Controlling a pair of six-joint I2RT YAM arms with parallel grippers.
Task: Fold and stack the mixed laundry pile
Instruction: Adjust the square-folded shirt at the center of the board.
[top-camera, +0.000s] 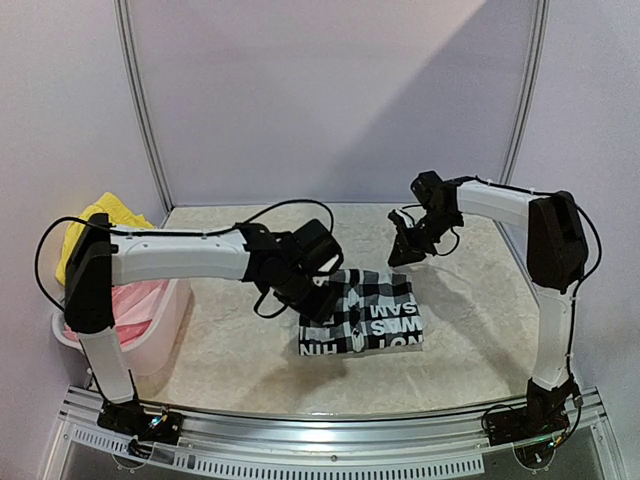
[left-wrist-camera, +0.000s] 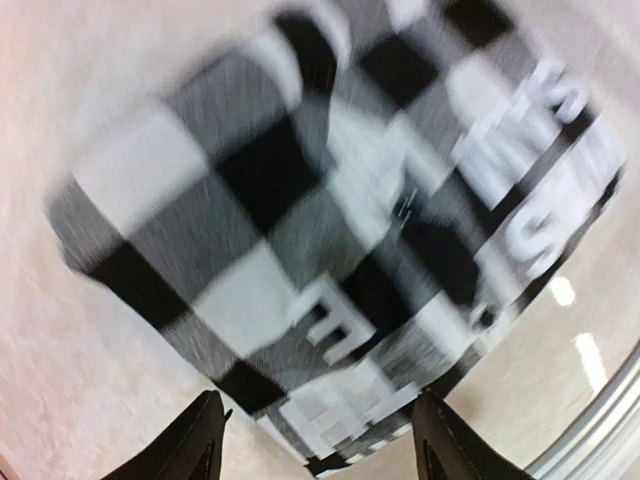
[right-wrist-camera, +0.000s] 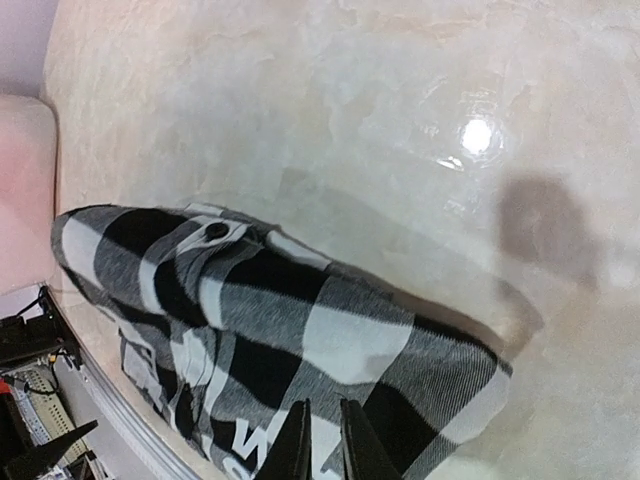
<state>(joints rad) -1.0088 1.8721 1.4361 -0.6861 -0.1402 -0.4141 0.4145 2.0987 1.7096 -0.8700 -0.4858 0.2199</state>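
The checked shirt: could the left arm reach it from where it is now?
Probably yes. The left arm hangs right above the checked shirt with its jaws apart, and nothing lies between them and the cloth.

A black-and-white checked shirt (left-wrist-camera: 330, 220) with white lettering is seen, blurred, lying on the pale worktop (left-wrist-camera: 90, 380). The left gripper (left-wrist-camera: 320, 440) is shown with its dark fingertips (left-wrist-camera: 205, 435) spread wide, the shirt's near corner lying between them.
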